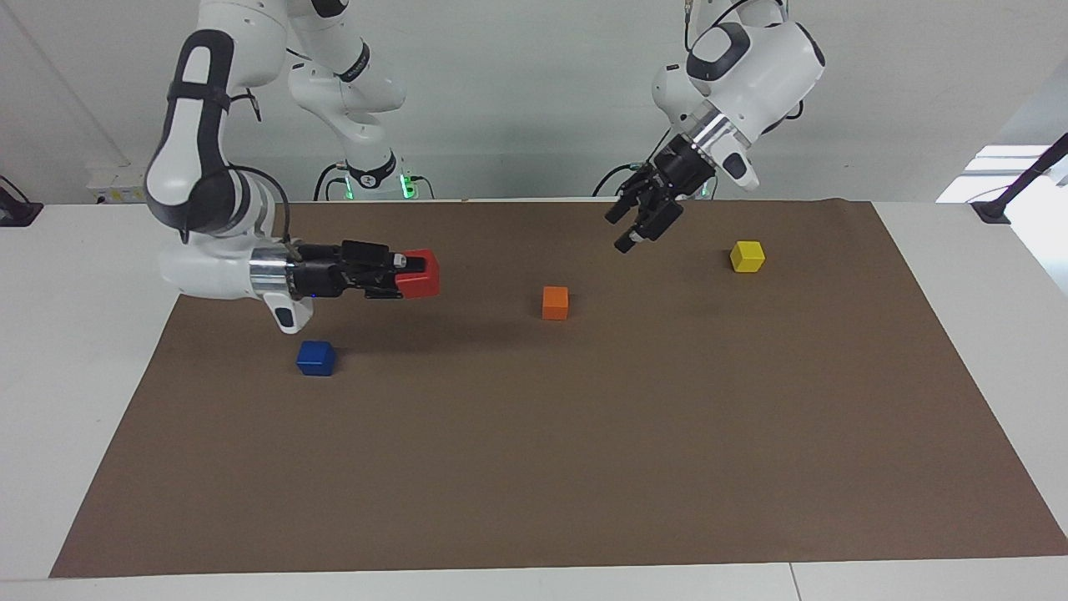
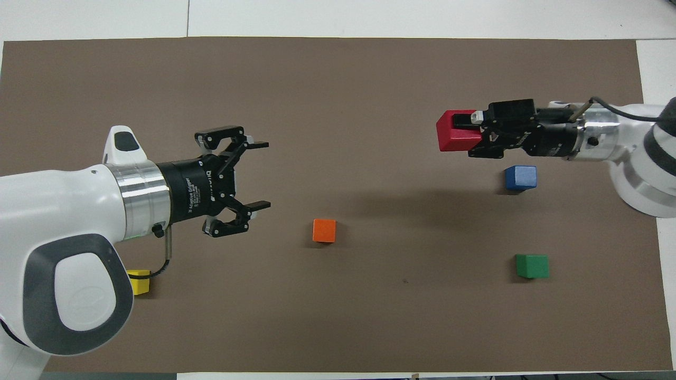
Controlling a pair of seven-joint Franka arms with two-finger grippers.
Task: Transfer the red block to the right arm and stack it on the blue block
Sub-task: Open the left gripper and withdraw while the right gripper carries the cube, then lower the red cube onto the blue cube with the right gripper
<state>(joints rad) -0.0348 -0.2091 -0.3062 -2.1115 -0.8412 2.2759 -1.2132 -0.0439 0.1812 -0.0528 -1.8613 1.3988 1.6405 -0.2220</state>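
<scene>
My right gripper [image 1: 406, 273] is shut on the red block [image 1: 424, 280] and holds it in the air, with the fingers lying level. It is over the brown mat, a little to the side of the blue block [image 1: 316, 358], which sits on the mat. In the overhead view the right gripper [image 2: 466, 132] holds the red block [image 2: 449, 139] up, not above the blue block [image 2: 520, 177]. My left gripper [image 1: 638, 227] is open and empty, raised over the mat toward the left arm's end; it also shows open in the overhead view [image 2: 260, 174].
An orange block [image 1: 555, 302] sits near the middle of the mat [image 1: 534, 467]. A yellow block [image 1: 747, 256] sits toward the left arm's end. A green block [image 2: 532, 266] sits nearer to the robots than the blue block, hidden in the facing view.
</scene>
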